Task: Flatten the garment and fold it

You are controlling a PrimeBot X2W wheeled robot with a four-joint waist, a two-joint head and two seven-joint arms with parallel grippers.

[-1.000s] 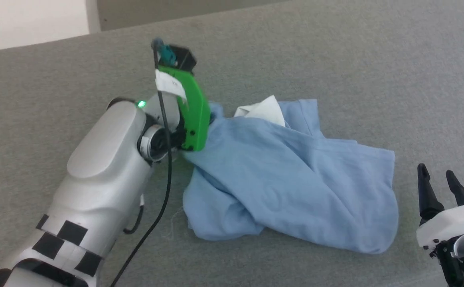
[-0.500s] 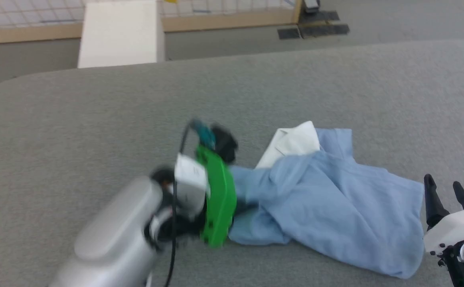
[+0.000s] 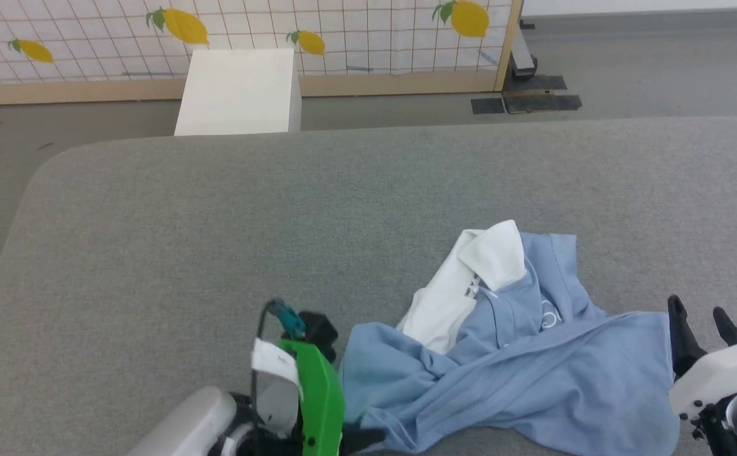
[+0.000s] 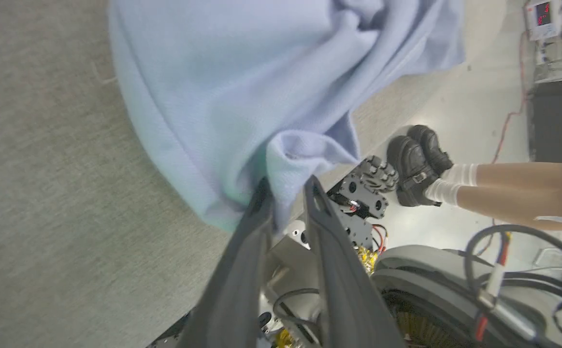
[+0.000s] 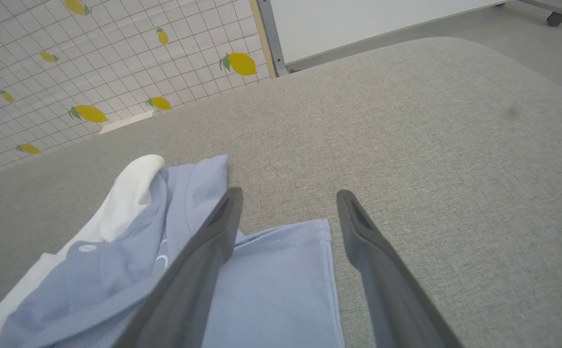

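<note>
The garment (image 3: 520, 380), a light blue shirt, lies crumpled at the near right of the grey table (image 3: 216, 221), white collar (image 3: 495, 259) turned up at its far side. My left gripper (image 4: 288, 182) hangs just off the table's near edge, its jaws narrowly parted around a bunched fold of the garment (image 4: 242, 72). In the head view the arm's green mount (image 3: 317, 405) stands left of the cloth. My right gripper (image 3: 698, 310) is open and holds nothing. It hovers over the garment's right hem corner (image 5: 271, 290), as the right wrist view of that gripper (image 5: 290, 194) shows.
Bare grey tabletop stretches far and left of the shirt. Beyond the table stand a white box (image 3: 241, 92) and a lemon-patterned panel (image 3: 343, 31). Below the near edge are my wheeled base (image 4: 454, 290) and a person's feet in black shoes (image 4: 418, 164).
The head camera has tilted up. My left gripper has dragged the garment's left edge back to the table's near edge, uncovering the collar, and its jaws have eased slightly. The right gripper has risen a little and shifted sideways.
</note>
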